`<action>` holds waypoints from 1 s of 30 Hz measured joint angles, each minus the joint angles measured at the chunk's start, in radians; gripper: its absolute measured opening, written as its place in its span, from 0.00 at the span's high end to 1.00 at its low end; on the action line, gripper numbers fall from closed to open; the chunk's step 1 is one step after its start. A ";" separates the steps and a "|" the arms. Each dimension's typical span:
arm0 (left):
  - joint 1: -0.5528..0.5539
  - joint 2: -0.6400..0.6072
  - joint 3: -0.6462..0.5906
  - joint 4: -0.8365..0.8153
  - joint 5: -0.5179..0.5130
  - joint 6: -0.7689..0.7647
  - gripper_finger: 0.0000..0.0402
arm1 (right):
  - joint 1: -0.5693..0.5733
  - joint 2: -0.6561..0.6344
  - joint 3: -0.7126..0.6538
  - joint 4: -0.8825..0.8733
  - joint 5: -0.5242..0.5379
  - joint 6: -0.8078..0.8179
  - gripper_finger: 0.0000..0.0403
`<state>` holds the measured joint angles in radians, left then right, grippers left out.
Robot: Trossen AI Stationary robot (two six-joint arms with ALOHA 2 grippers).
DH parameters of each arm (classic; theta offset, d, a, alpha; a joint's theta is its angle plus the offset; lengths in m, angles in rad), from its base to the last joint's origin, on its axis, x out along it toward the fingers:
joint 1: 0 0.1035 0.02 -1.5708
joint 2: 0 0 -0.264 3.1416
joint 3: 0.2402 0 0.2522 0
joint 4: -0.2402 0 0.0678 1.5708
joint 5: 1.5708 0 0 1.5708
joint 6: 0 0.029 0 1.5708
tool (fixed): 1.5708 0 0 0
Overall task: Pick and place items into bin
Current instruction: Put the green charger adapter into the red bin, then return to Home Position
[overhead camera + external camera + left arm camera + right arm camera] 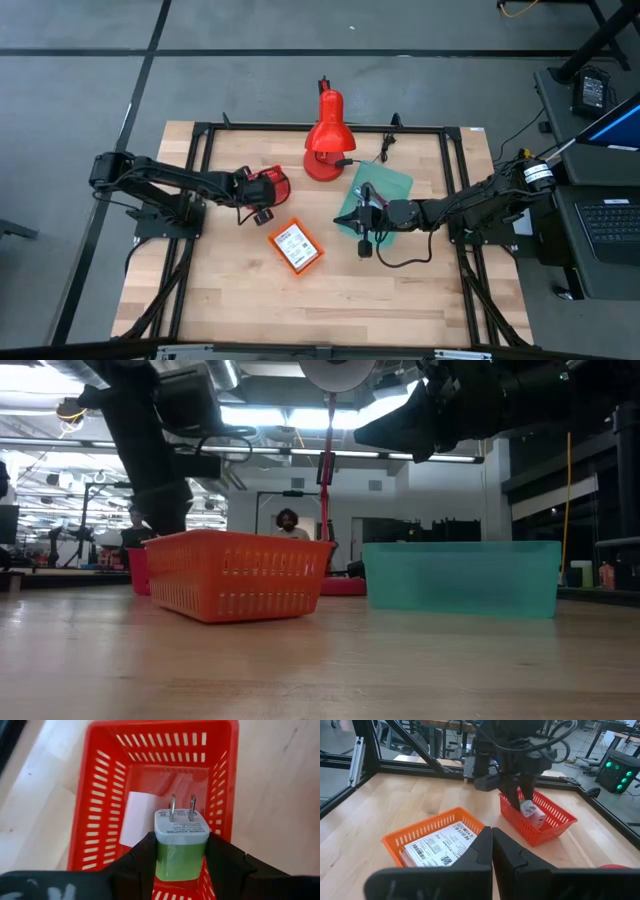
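Closest to the camera on the wooden table (230, 290) sits the orange slotted plastic basket (296, 246), and you can see a white printed card with barcodes (438, 847) lying flat inside it. Just left of that and a bit farther back, the left gripper (181, 851) hangs right over the red slotted plastic basket (266, 186), fingers pinched on a small green-and-grey wall plug adapter (181, 842) with its two metal prongs pointing away from the wrist. There's also a white card (137, 819) on the floor of that red basket, under the adapter. Over on the right, the right gripper (492, 842) has its fingers pressed together with nothing between them, hovering at the near edge of the teal translucent plastic bin (384, 190); a black cable (405, 262) hangs in a loop from the arm itself. Farthest back stands the big red desk lamp (325, 140).
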<state>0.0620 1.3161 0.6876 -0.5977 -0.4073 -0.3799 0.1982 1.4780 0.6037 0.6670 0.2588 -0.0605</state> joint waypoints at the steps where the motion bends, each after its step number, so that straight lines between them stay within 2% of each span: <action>1: 0.000 0.003 0.000 0.000 0.007 0.000 0.67 | 0.000 0.000 0.000 0.000 0.000 0.000 1.00; 8: 0.000 0.005 0.000 0.000 0.008 0.000 0.65 | 0.000 0.000 0.000 0.000 0.000 0.000 1.00; 14: 0.000 0.005 0.000 0.000 0.006 0.009 0.56 | 0.000 0.000 0.000 0.000 0.000 0.000 1.00; 18: 0.000 0.005 0.000 0.004 0.006 0.024 0.53 | 0.000 0.000 0.000 0.000 0.000 0.000 1.00; 25: 0.000 -0.018 0.000 0.011 0.005 0.054 0.56 | 0.000 0.000 0.000 0.000 0.000 0.000 1.00; 30: -0.003 -0.112 0.000 0.052 0.009 0.131 0.62 | 0.000 0.000 0.000 -0.007 0.000 -0.001 1.00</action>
<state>0.0586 1.2036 0.6872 -0.5453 -0.3986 -0.2493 0.1982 1.4780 0.6034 0.6598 0.2592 -0.0612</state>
